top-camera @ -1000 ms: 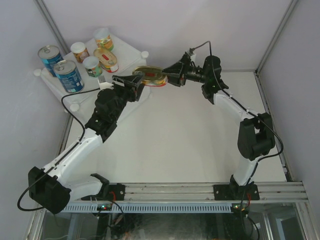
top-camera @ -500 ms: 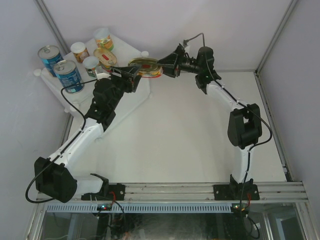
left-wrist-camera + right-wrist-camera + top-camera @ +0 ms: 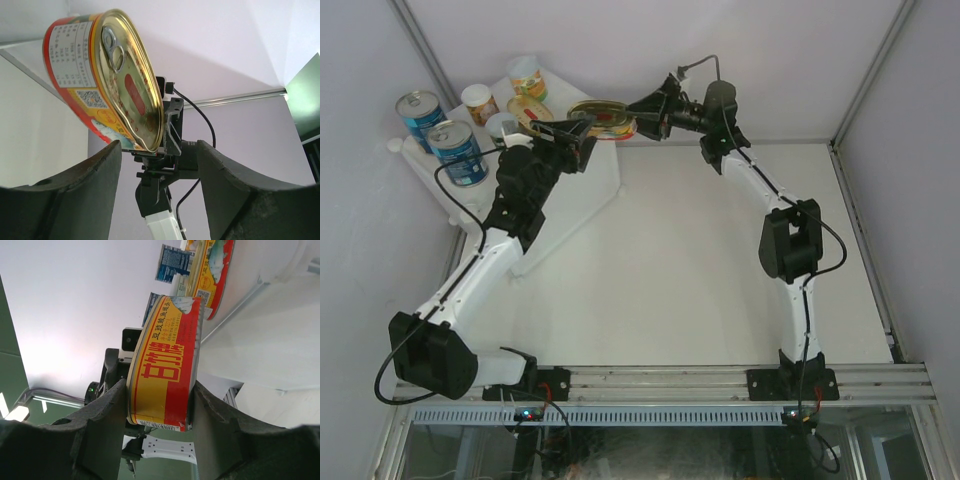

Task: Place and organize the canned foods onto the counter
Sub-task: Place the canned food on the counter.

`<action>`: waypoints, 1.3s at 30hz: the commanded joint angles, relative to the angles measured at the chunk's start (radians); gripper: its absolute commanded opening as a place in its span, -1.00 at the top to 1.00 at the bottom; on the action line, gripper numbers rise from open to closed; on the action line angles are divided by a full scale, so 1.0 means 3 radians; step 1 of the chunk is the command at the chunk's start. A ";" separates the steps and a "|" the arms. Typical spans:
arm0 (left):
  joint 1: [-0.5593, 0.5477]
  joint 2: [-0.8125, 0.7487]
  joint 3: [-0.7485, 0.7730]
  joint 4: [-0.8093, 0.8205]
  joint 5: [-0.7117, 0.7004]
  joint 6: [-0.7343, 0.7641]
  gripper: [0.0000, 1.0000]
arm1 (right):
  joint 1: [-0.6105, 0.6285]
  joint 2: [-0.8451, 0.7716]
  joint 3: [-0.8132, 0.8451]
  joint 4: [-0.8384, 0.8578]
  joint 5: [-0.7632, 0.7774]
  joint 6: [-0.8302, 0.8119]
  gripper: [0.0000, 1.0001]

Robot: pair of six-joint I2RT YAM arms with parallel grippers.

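Observation:
My right gripper (image 3: 638, 112) is shut on a flat oval red-and-yellow tin (image 3: 600, 115), holding it level in the air over the right part of the counter (image 3: 603, 170). In the right wrist view the tin (image 3: 165, 365) sits on edge between both fingers. My left gripper (image 3: 582, 135) stands open just left of the held tin, empty; its wrist view shows the tin (image 3: 107, 80) above and beyond the fingertips. On the counter stand two tall blue cans (image 3: 420, 115) (image 3: 455, 150), three small cans (image 3: 478, 100) (image 3: 527, 75) (image 3: 503, 127) and a second oval tin (image 3: 530, 110), partly hidden by the left arm.
The white tabletop (image 3: 700, 260) spreads to the right of the counter. Metal frame posts (image 3: 865, 80) and white walls close the back and sides. An aluminium rail (image 3: 720, 380) with both arm bases runs along the near edge.
Both arms have swung up and to the left. The right gripper carried the oval tin from over the table to above the counter's right part, and the open left gripper moved along beside it.

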 commanded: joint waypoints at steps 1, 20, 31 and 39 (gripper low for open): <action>0.0064 0.0006 0.0243 0.0118 0.0125 0.0063 -0.32 | 0.0025 0.0049 0.0430 0.0157 0.0108 0.0155 1.00; 0.0224 -0.0159 0.0211 0.0060 0.0293 0.0039 -0.31 | 0.0164 0.0607 0.1227 -0.0163 0.0480 0.0156 1.00; 0.0349 -0.0383 0.0142 0.0040 0.0364 0.0027 -0.31 | 0.0318 0.0755 0.1352 -0.0231 0.0959 0.0074 1.00; 0.0395 -0.0376 0.0186 0.0060 0.0374 0.0017 -0.31 | 0.0382 0.0755 0.1295 -0.0180 0.1262 0.0016 1.00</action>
